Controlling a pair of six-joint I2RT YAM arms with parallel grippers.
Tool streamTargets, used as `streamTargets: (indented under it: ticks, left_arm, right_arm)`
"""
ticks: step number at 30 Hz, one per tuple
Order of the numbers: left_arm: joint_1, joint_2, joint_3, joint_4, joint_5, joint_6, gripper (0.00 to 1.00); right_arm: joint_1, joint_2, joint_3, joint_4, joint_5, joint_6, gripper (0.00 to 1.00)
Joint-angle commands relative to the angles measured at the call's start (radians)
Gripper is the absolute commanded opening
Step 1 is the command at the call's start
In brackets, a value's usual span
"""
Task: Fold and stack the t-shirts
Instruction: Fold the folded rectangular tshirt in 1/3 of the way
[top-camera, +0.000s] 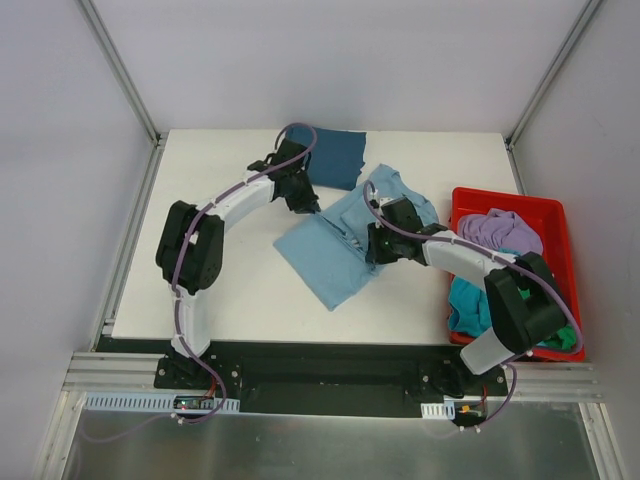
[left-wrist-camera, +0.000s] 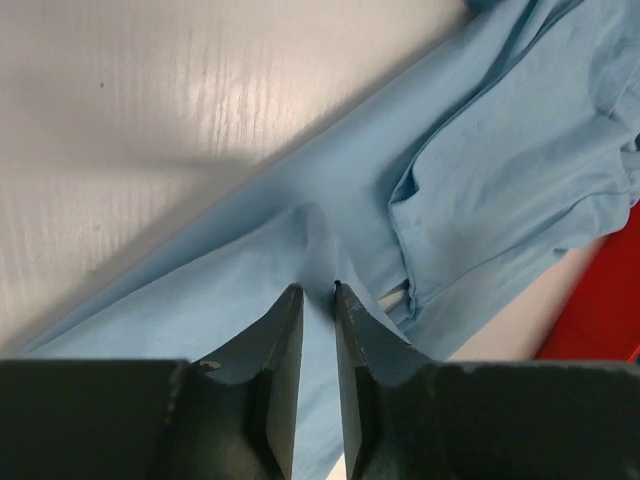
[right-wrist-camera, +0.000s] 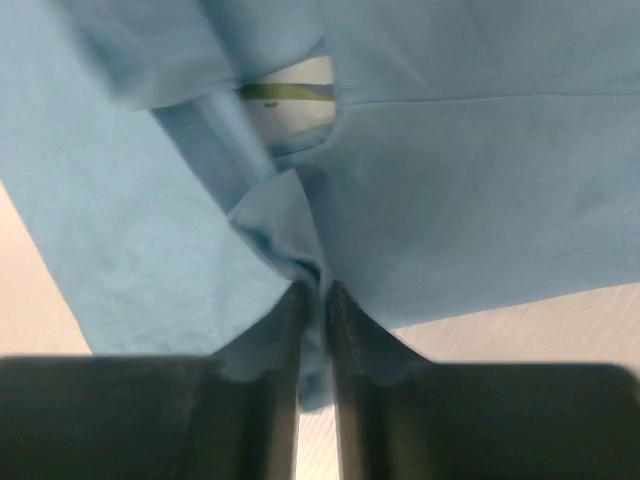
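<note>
one tee (top-camera: 322, 258) between fingers (left-wrist-camera: 282, 360) (both pairs)

Table (top-camera: 250, 300): left half and near strip bare, passable.
Centre: sky-blue t-shirt (top-camera: 325, 255), with left arm (top-camera: 235, 200) and right arm (top-camera: 460, 255) reaching over it.
Far edge: folded dark teal t-shirt (top-camera: 335, 155).
Right edge: red bin (top-camera: 555, 212) holding heaped shirts (top-camera: 500, 232).

The light blue t-shirt (top-camera: 325, 258) was soft, dull cloth with small wrinkles. The white table (top-camera: 230, 290) under the shirt looked smooth and a little shiny, with a faint grain. To the right of the shirt, the red bin (top-camera: 505, 199) was smooth, shiny plastic.
</note>
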Motion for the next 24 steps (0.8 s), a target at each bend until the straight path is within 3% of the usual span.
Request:
streamTargets:
  ticks: [1, 2, 3, 6, 7, 8, 9, 10, 11, 16, 24]
  left_arm:
    - [0.007, 0.040, 0.090, 0.003, 0.033, 0.040, 0.24]
    - [0.007, 0.041, 0.102, 0.000, 0.033, 0.045, 0.35]
    - [0.007, 0.038, 0.113, -0.005, 0.038, 0.056, 0.42]
    - [0.007, -0.003, 0.113, -0.011, 0.018, 0.069, 0.66]
    - [0.007, -0.029, 0.099, -0.013, 0.007, 0.075, 0.84]
    - [0.007, -0.052, 0.080, -0.013, -0.011, 0.077, 0.95]
    - [0.007, -0.084, 0.055, -0.013, -0.028, 0.082, 0.99]
    - [0.009, -0.119, 0.025, -0.013, -0.046, 0.085, 0.99]
    - [0.010, -0.149, -0.005, -0.013, -0.065, 0.088, 0.99]
    - [0.044, -0.356, -0.251, -0.013, -0.134, 0.057, 0.99]
    - [0.173, -0.595, -0.555, -0.010, -0.086, 0.057, 0.99]
  right_arm:
    - [-0.038, 0.038, 0.057, -0.027, -0.019, -0.059, 0.31]
    - [-0.050, 0.039, 0.065, -0.036, -0.012, -0.059, 0.48]
    - [-0.067, 0.038, 0.075, -0.050, -0.003, -0.059, 0.59]
    - [-0.089, 0.003, 0.094, -0.091, 0.040, -0.059, 0.75]
    - [-0.087, -0.020, 0.094, -0.100, 0.048, -0.062, 0.78]
    - [-0.087, -0.048, 0.088, -0.103, 0.047, -0.060, 0.82]
    - [-0.087, -0.069, 0.076, -0.103, 0.036, -0.057, 0.86]
    - [-0.087, -0.098, 0.065, -0.103, 0.019, -0.053, 0.90]
    - [-0.086, -0.123, 0.048, -0.102, -0.008, -0.051, 0.99]
    - [-0.011, -0.191, 0.002, -0.065, -0.177, -0.065, 0.96]
    - [0.187, 0.053, 0.195, -0.106, -0.125, -0.066, 0.96]
